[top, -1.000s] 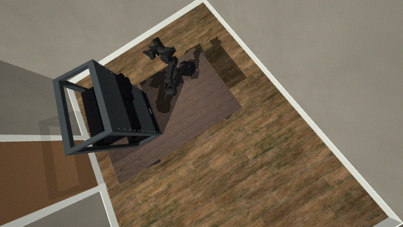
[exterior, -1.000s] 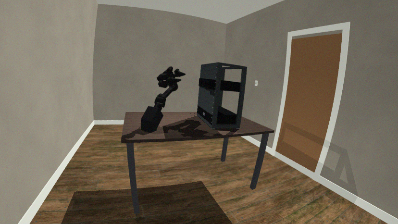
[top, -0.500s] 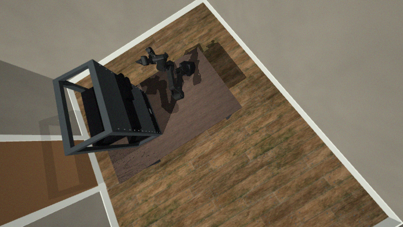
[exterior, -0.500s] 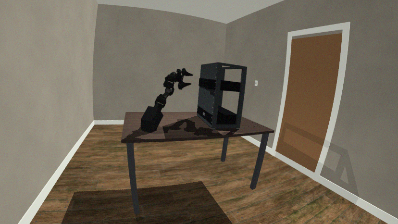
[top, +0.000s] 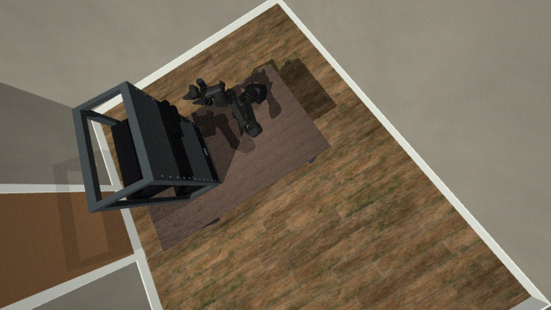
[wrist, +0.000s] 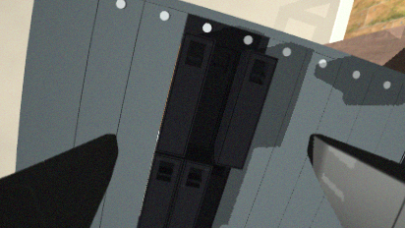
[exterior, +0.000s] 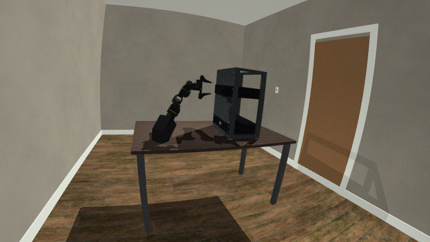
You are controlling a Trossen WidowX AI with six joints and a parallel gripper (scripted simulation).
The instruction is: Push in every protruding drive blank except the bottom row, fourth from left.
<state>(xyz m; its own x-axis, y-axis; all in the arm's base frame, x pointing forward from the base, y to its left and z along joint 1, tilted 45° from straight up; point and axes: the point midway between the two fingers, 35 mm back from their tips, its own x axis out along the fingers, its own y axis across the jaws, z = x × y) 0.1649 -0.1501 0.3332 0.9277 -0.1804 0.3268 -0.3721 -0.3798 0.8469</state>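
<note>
The dark grey open-frame rack [exterior: 237, 102] stands on the table, its front facing the arm; it also shows from above in the top view [top: 146, 142]. A black band of drive blanks [exterior: 222, 89] crosses the upper front. In the wrist view the rack front fills the frame, turned on its side. One blank [wrist: 184, 98] and another [wrist: 246, 110] flank a darker recess [wrist: 212, 93], and the second throws a shadow on the panel. Two more blanks [wrist: 179, 192] sit below them. My gripper [wrist: 213, 143] [exterior: 205, 88] is open and empty, a short way off the front at the blanks' height.
The arm's base [exterior: 163, 129] sits on the table's left part. The rack stands near the table's right edge [exterior: 279, 139]. A door [exterior: 336, 105] is in the wall behind the rack. The table's shadow [exterior: 156, 222] lies on the floor.
</note>
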